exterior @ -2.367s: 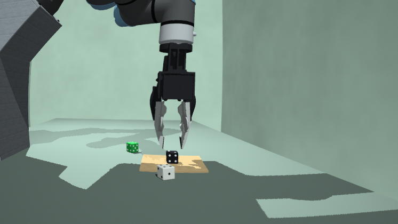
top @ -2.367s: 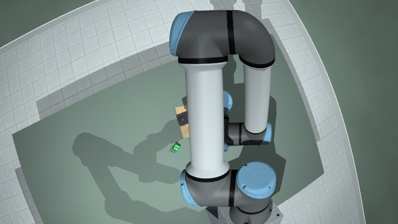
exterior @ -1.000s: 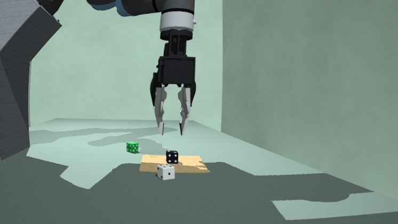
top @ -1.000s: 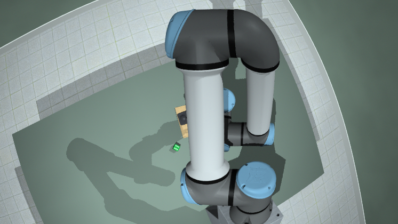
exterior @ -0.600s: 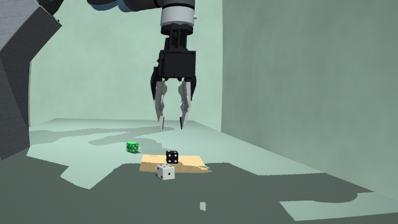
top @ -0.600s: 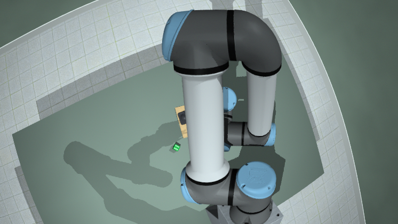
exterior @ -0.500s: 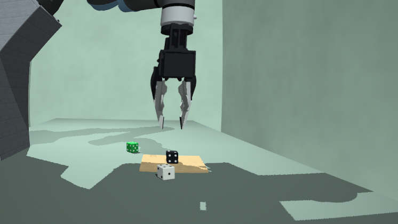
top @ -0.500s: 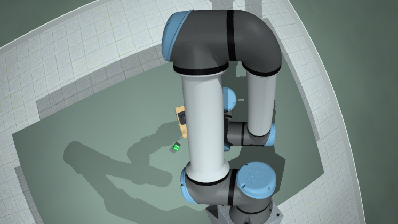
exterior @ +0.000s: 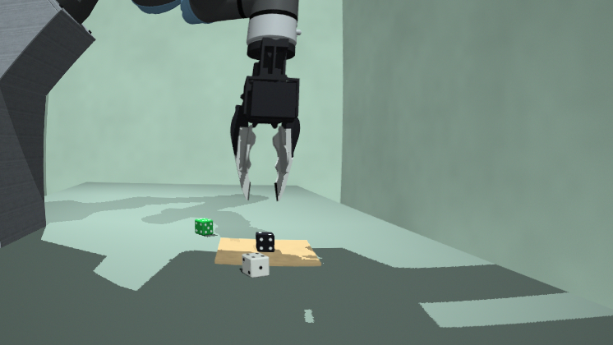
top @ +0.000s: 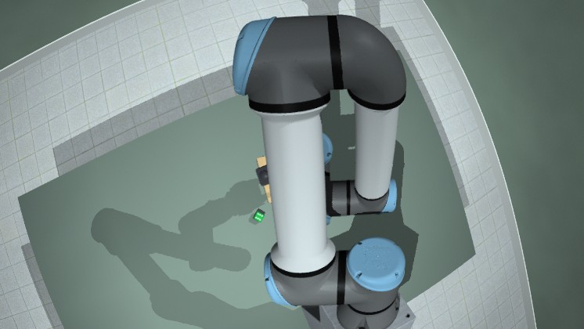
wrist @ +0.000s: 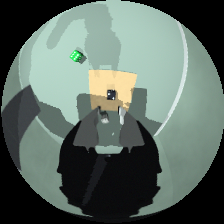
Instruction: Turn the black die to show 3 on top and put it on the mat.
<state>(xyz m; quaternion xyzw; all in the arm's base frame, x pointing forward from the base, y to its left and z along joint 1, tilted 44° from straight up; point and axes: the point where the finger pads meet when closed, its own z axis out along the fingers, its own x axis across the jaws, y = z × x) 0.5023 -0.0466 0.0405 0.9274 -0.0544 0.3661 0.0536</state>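
We have the two-jaw gripper (exterior: 262, 200) (wrist: 109, 106) partly open, gripping nothing, above the tan mat (exterior: 233, 245) (wrist: 98, 80). On that mat we see the black die (exterior: 265, 241) (wrist: 111, 94), four pips facing the exterior view; the white die (exterior: 255, 264) (wrist: 104, 118) sits near the mat's edge, and the green die (top: 258, 215) (exterior: 203, 227) (wrist: 76, 56) stands apart from it.

The mat (exterior: 231, 245) (wrist: 127, 80) looks like pale, smooth wood, pretty matt. On it, the black die (exterior: 265, 241) (wrist: 111, 94) could pass for glossy plastic. Just beside the mat, a duller, smooth plastic look is seen on the white die (exterior: 255, 264). Brushed metal, more or less, is suggested by the grey pedestal (exterior: 25, 141), well apart from the mat.
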